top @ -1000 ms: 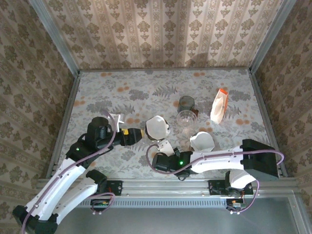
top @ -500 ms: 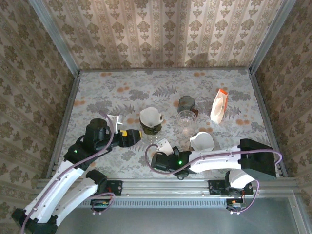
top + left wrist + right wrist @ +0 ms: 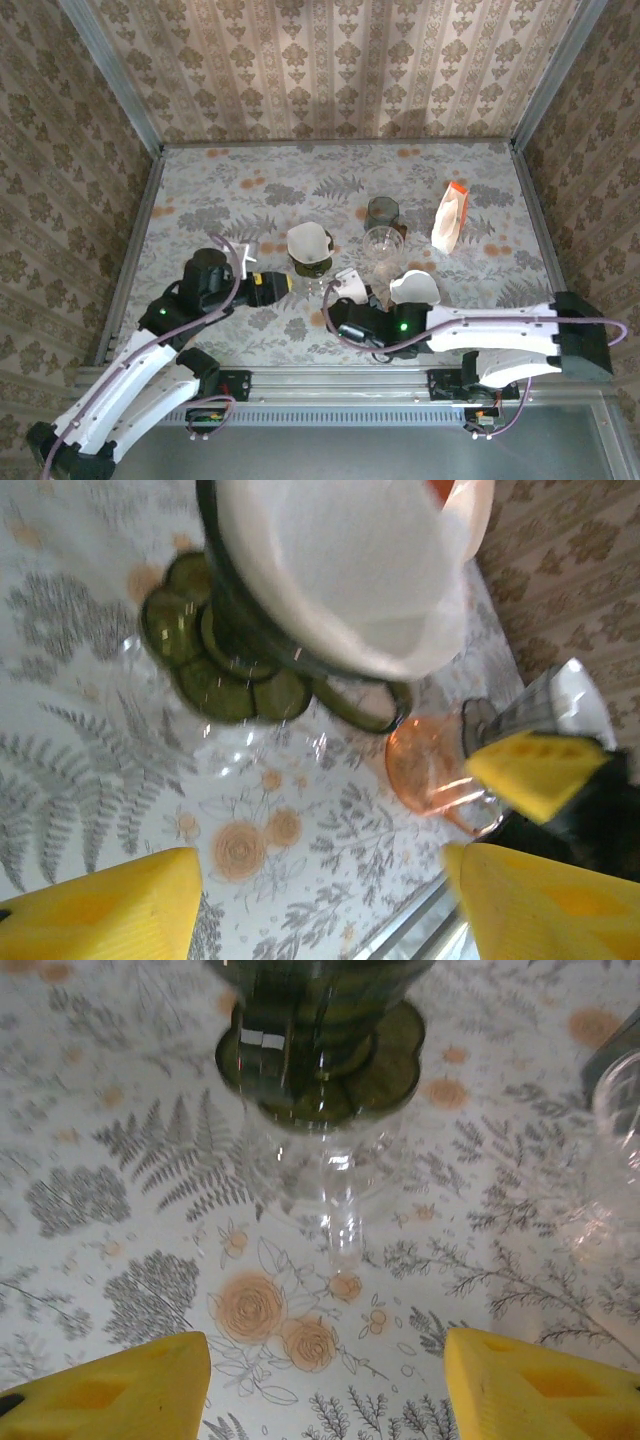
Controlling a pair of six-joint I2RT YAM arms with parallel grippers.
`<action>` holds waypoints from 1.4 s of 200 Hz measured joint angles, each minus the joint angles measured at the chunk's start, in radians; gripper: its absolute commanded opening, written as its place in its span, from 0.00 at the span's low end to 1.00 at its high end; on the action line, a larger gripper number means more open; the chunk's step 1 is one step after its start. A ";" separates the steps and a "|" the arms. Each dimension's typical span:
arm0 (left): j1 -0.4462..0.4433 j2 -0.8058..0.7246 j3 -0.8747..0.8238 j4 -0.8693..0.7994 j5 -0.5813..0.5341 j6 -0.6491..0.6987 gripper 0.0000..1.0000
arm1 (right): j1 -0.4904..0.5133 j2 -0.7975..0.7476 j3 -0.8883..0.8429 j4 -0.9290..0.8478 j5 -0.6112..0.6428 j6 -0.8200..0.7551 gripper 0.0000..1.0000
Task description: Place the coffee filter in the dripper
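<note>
The white coffee filter (image 3: 308, 240) sits in the dark green dripper (image 3: 314, 266), which rests on a clear glass stand (image 3: 335, 1180). In the left wrist view the filter (image 3: 340, 570) fills the dripper's (image 3: 250, 650) mouth. My left gripper (image 3: 284, 283) is just left of the dripper, open, with only table between its yellow fingers (image 3: 100, 900). My right gripper (image 3: 338, 292) is just to the near right of the dripper (image 3: 320, 1030), also open and holding nothing.
A second white filter (image 3: 415, 288) lies right of the right gripper. A clear glass (image 3: 382, 243) and a dark cup (image 3: 381, 212) stand behind it. An orange-and-white packet (image 3: 450, 215) lies at the back right. A pinkish glass piece (image 3: 440, 780) sits near the dripper.
The filter still sits in the dripper. The left gripper drew back slightly. The right arm swung its elbow right and its gripper rose.
</note>
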 measured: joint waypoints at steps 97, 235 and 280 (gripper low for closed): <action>-0.184 0.343 -0.282 0.483 -0.121 -0.080 0.53 | -0.002 -0.234 0.036 -0.080 0.096 -0.008 0.65; -0.182 1.025 -0.424 1.624 -0.245 -0.341 0.31 | -0.003 -0.356 0.050 -0.135 0.170 -0.054 0.65; -0.162 1.182 -0.382 1.813 -0.211 -0.410 0.29 | -0.003 -0.372 0.051 -0.170 0.188 -0.056 0.65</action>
